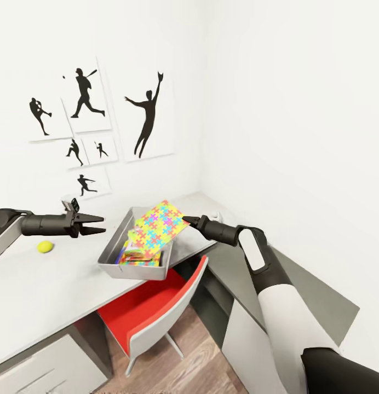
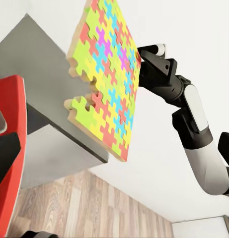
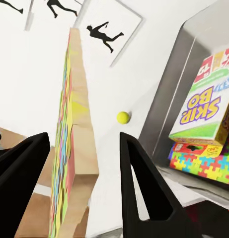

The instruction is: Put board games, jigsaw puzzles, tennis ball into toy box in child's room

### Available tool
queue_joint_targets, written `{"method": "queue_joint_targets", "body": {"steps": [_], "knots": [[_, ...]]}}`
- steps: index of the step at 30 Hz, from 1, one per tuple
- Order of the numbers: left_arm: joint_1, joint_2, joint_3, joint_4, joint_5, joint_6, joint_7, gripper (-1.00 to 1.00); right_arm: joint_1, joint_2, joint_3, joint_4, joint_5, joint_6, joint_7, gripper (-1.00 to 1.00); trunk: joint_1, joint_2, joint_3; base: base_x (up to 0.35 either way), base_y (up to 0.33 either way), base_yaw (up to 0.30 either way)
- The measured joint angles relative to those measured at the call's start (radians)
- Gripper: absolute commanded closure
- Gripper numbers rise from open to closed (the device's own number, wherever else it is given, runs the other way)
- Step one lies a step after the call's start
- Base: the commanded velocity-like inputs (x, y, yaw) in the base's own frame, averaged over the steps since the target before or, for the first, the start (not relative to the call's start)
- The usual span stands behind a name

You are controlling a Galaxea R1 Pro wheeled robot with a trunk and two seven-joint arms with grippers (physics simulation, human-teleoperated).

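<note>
A jigsaw puzzle point(image 1: 159, 227) hangs tilted over the toy box point(image 1: 115, 249), its upper corner at my right gripper point(image 1: 188, 221). In the right wrist view the puzzle point(image 3: 72, 148) stands edge-on between the spread fingers point(image 3: 144, 188), with a gap on each side. The box holds a SKIP-BO board game point(image 3: 201, 111), another jigsaw puzzle point(image 3: 203, 161) and more colourful boxes. The tennis ball point(image 1: 45, 247) lies on the table point(image 1: 47, 295) left of the box. My left gripper point(image 1: 97, 224) is open and empty, hovering above the table between ball and box. The left wrist view shows the puzzle point(image 2: 107, 74) and the right gripper point(image 2: 146, 55).
A red chair point(image 1: 151, 306) is tucked under the table just below the toy box. A lower dark grey cabinet point(image 1: 310, 295) runs along the right wall under my right arm. Walls close the corner behind the box. Wood floor point(image 2: 84, 208) lies below.
</note>
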Motion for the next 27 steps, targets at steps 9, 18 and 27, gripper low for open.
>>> {"method": "queue_joint_targets", "body": {"steps": [9, 18, 27], "knots": [[0.0, 0.0, -0.003, 0.0, 0.0, 0.0, 0.0, -1.0, -0.022, 0.0, 0.004, 0.001, -0.003, 0.008, -0.084, 1.0, 0.0, 0.0, -0.003, 0.0, 0.0, 0.276], [0.001, 0.001, -0.006, 0.0, -0.003, 0.0, -0.001, -1.0, -0.198, 0.0, 0.006, 0.143, -0.01, 0.08, -0.163, 1.0, 0.0, 0.0, -0.008, 0.0, 0.0, 0.11], [0.001, 0.001, -0.005, 0.0, 0.0, 0.0, -0.002, -1.0, -0.453, 0.0, -0.006, 0.428, -0.007, 0.169, -0.168, 1.0, 0.0, 0.0, -0.009, 0.002, 0.0, 0.003]]}}
